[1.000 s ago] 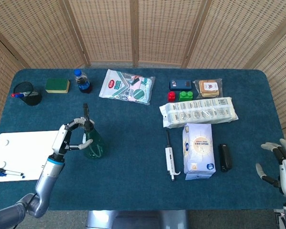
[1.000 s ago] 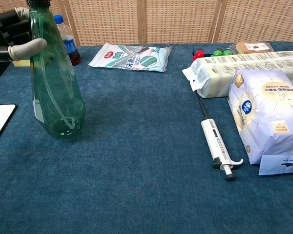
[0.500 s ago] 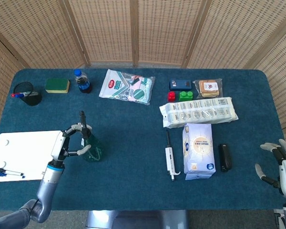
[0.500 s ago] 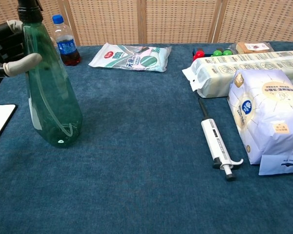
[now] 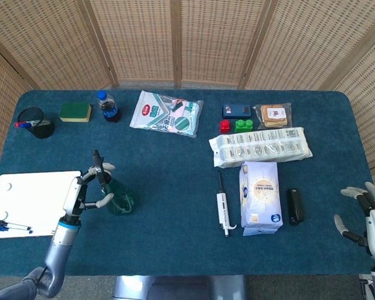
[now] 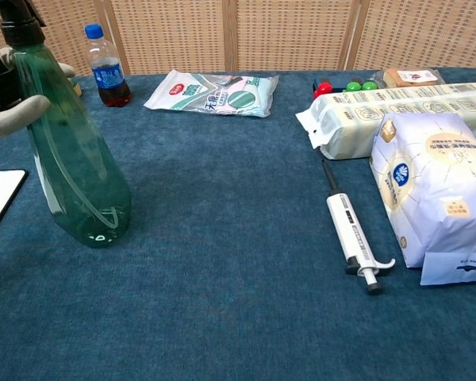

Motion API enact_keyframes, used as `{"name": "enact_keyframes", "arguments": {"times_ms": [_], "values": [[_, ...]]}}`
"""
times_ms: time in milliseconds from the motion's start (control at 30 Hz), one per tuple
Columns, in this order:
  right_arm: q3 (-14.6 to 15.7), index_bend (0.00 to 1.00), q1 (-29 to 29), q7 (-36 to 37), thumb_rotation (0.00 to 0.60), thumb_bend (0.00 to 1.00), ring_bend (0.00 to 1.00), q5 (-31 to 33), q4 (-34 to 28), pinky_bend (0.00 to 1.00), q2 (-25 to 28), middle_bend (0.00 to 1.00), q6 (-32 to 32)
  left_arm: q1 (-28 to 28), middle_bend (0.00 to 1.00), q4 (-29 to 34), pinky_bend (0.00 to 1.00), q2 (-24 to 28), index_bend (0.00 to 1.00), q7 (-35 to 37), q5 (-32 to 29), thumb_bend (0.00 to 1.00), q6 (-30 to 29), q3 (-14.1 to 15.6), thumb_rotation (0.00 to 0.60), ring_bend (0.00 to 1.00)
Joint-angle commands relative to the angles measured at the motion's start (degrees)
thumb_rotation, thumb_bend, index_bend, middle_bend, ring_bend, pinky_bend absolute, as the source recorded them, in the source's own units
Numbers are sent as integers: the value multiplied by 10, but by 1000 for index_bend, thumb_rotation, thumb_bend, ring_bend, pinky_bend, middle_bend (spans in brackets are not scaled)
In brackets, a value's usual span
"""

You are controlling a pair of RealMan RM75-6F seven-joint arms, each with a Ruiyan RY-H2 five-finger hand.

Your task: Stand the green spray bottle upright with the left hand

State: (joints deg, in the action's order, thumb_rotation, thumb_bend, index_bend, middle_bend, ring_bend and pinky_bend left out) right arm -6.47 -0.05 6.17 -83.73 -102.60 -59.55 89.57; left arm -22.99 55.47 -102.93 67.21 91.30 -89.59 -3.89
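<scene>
The green spray bottle [image 5: 114,195] [image 6: 73,171] stands on its base on the blue cloth, leaning slightly left, black nozzle on top. My left hand [image 5: 84,192] [image 6: 8,95] grips its upper body from the left, thumb curled across the front. In the chest view only the thumb and part of the hand show at the left edge. My right hand [image 5: 367,215] hangs over the table's right front corner, fingers spread, holding nothing.
A white board [image 5: 26,201] with markers lies left of the bottle. A cola bottle [image 5: 107,106], sponge [image 5: 75,112] and pen cup [image 5: 36,124] sit at the back left. Wipes pack [image 5: 167,114], long packet [image 5: 260,147], white bag [image 5: 260,197], pipette [image 5: 222,209] and black case [image 5: 294,205] lie to the right.
The bottle and my left hand have shifted left and toward the front edge, and the bottle's top now leans further left. The right hand has not moved.
</scene>
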Motion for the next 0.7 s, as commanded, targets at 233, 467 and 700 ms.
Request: {"name": "enact_keyframes", "arguments": {"times_ms": [233,467,700], "values": [[0,297,0,5,600,377,106,-1,2,164,0,299,0,4,290,-7,433,-1,354,-12,8,306,-10,3,477,214],[0,297,0,9,600,375,107,-1,3,164,0,300,1,3,279,-6,412,3,347,-25,18,306,-15,8,458,198],[0,296,0,10,600,376,107,-2,4,164,-1,300,1,6,268,-7,393,4,341,-35,21,305,-17,13,381,182]]}}
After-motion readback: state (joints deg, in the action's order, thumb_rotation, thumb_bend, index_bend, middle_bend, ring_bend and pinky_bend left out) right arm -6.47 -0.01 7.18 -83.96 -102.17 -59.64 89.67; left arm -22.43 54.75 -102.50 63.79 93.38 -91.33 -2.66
